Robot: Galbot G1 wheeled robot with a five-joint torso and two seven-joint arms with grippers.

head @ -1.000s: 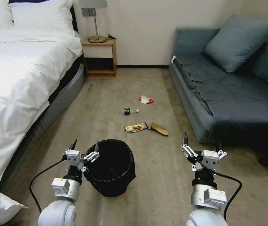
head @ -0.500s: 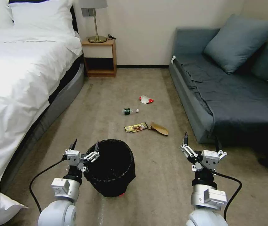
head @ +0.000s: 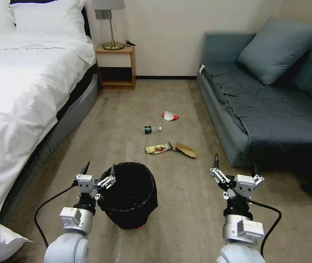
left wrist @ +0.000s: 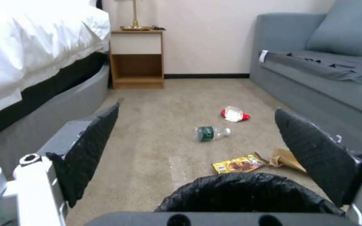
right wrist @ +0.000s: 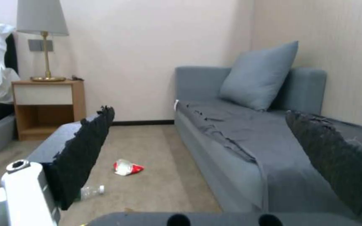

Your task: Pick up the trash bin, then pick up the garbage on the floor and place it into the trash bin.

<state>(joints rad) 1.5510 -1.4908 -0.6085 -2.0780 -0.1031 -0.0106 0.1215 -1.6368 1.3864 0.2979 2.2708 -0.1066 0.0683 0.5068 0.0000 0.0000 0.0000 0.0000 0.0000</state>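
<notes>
On the tan carpet floor (head: 185,204), between the white bed (head: 20,95) and the grey-blue sofa (head: 269,109), stands the small round trash bin with a crinkly black plastic bag inside (head: 132,195). It is upright and close in front of the robot.

The left tool (head: 98,171) hangs just over the near left edge of the bin. Its two black fingers are spread wide, and one finger tip looks to be right at the rim. In the left wrist view the rim (left wrist: 248,194) sits low between the two spread fingers, a bit to one side. Nothing is held.

The right tool (head: 234,166) is up in the air near the sofa, well apart from the bin. It is spread wide too, and holds nothing.

Farther up the floor lies the garbage: a crumpled red-and-white wrapper (head: 170,116), a small clear bottle with a green label (head: 151,129), a yellow-gold snack wrapper (head: 158,148) and a brown paper scrap (head: 185,149) just beside it.

The step now seems to be grabbing the bin. To do it well, the left tool should go down so one finger is inside the rim and one outside, then squeeze on the wall. The bag is slippery and thin, so the tool should catch the hard rim, not only the bag. The bin should be lifted straight up so it does not tip.
</notes>
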